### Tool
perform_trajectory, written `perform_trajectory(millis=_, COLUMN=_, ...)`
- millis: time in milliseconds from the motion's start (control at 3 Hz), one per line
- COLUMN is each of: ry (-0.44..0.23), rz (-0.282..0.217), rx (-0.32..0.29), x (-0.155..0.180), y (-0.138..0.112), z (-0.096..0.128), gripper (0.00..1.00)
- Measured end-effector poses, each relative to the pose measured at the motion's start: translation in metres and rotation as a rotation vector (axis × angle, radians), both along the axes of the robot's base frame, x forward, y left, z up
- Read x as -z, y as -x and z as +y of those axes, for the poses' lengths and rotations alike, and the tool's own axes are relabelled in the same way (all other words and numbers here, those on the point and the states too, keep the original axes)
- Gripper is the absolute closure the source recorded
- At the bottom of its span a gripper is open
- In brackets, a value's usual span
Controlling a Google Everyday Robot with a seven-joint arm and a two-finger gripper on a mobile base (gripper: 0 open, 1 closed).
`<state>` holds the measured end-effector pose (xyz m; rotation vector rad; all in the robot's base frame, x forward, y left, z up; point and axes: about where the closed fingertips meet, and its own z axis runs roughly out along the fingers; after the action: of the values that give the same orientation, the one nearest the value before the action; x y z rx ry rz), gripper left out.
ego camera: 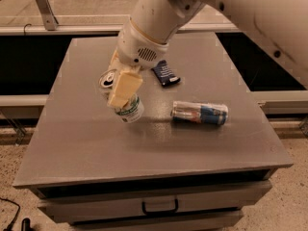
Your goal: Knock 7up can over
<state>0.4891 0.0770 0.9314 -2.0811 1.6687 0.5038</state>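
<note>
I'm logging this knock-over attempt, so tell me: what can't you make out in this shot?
Camera view:
- 7up can: its middle and logo are hidden behind the gripper, which sits at the can's side. Whether the base touches the table is unclear.
- Dark blue bar: print too small to read.
- Blue-and-silver can: lettering unreadable.
- Arm: cut off by the top and right edges.

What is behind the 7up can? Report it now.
A dark blue wrapped bar lies on the table behind it, to the right, apart. The gripper sits over the upper body of the tilted 7up can, covering the tabletop directly behind.
</note>
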Motion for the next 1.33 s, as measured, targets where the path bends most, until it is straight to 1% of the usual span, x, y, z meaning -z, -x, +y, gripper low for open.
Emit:
perform_trajectory(millis=333, ry=0.099, rz=-0.051, rx=-0.01, x=-0.005, y=-0.007, z=0.002, gripper=1.0)
perform_trajectory(millis=667, ry=0.214, rz=-0.114, rx=-0.036, x=-0.002, y=-0.009, z=0.007, gripper=1.0)
perform_trajectory(millis=1333, ry=0.346, rz=-0.166, rx=-0.107, x=0.012, y=-0.011, z=0.018, gripper=1.0)
